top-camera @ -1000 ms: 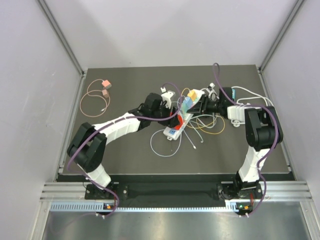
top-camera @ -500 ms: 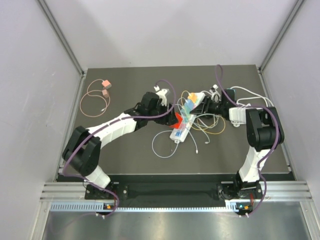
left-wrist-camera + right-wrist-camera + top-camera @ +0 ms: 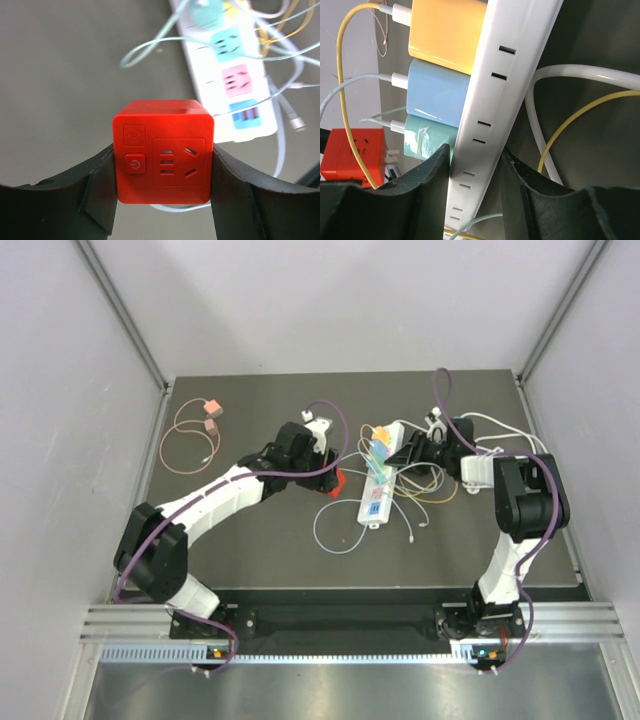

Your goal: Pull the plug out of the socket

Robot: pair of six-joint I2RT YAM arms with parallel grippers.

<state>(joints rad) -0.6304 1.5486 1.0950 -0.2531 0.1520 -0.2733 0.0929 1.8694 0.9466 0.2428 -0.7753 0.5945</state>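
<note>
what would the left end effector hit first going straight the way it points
Gripping the red cube, the left end effector would likely meet the pale cable looped ahead first, then the white power strip slightly right; depth is unclear.

The one legible sign was a power symbol on the small square button (image 3: 135, 163) of the red cube plug (image 3: 162, 150). An embossed mark (image 3: 133, 134) above it (maybe a logo) was too faint to read. The white power strip (image 3: 207, 100) carried no readable print.
</note>
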